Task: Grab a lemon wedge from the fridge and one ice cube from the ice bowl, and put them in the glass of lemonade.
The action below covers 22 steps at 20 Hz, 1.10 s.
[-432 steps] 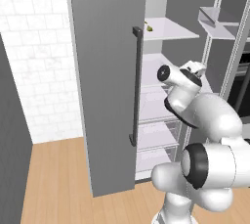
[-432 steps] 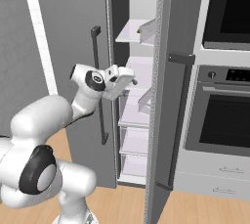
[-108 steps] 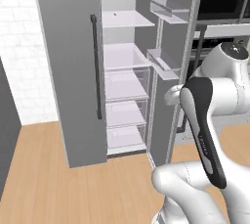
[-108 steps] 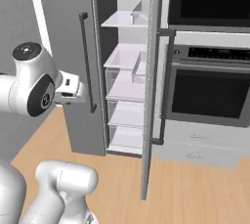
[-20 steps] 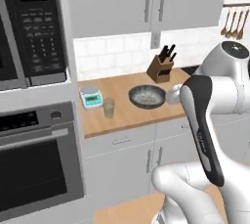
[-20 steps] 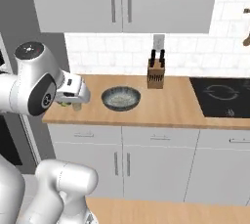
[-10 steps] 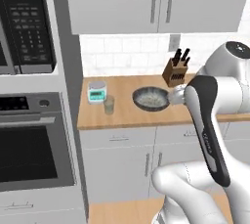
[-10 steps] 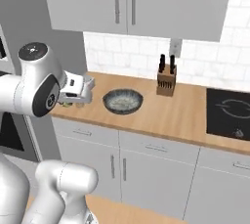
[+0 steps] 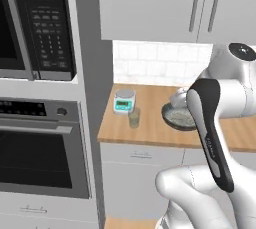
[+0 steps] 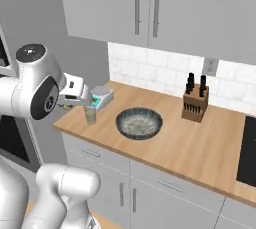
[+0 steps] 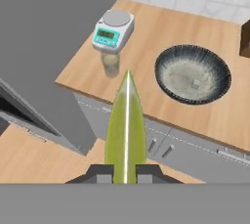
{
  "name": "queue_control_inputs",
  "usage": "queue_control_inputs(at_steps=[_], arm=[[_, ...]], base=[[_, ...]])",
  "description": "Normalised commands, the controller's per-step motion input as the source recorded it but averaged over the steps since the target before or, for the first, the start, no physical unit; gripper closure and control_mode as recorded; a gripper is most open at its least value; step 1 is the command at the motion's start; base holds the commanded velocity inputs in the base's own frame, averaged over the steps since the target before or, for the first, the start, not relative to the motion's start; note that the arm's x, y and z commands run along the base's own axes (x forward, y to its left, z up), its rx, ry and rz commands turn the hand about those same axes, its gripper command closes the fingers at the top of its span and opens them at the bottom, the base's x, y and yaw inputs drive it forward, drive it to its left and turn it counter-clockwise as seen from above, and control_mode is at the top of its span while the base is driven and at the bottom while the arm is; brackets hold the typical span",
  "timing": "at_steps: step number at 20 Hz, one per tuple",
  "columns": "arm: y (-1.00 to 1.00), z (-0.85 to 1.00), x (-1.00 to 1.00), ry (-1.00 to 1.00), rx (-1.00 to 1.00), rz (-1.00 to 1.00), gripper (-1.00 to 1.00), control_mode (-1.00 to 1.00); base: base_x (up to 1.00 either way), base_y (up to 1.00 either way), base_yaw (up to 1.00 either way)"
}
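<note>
Counter (image 11: 161, 37) (wooden) beyond end effector's (image 11: 125, 173) apparently pinched lemon wedge (image 11: 126, 130).

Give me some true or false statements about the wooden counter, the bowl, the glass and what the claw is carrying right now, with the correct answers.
1. The claw is shut on the yellow-green lemon wedge. True.
2. The small clear glass of pale lemonade stands right beside the white and teal kitchen scale. True.
3. The wide dark-rimmed speckled ice bowl sits on the floor. False: it rests on the wooden counter.
4. The lemon wedge is already in the glass. False: it is in the claw, short of the counter.
5. A wooden knife block with dark handles stands on the counter. True.
</note>
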Motion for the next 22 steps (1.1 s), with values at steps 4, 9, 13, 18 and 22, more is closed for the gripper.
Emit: queue_control_inputs(at_steps=[4,9,13,18,22], arm=[[0.0,0.0,0.0,0.0,0.0,0.0,1.0,1.0],[0.0,0.0,0.0,0.0,0.0,0.0,1.0,1.0],[0.0,0.0,0.0,0.0,0.0,0.0,1.0,-1.0],[0.0,0.0,0.0,0.0,0.0,0.0,1.0,-1.0],[0.0,0.0,0.0,0.0,0.0,0.0,1.0,-1.0]], base=[[0.67,-0.24,0.3],[0.34,-0.17,0.24],[0.03,0.0,0.05],[0.0,0.0,0.0],[0.0,0.0,0.0]])
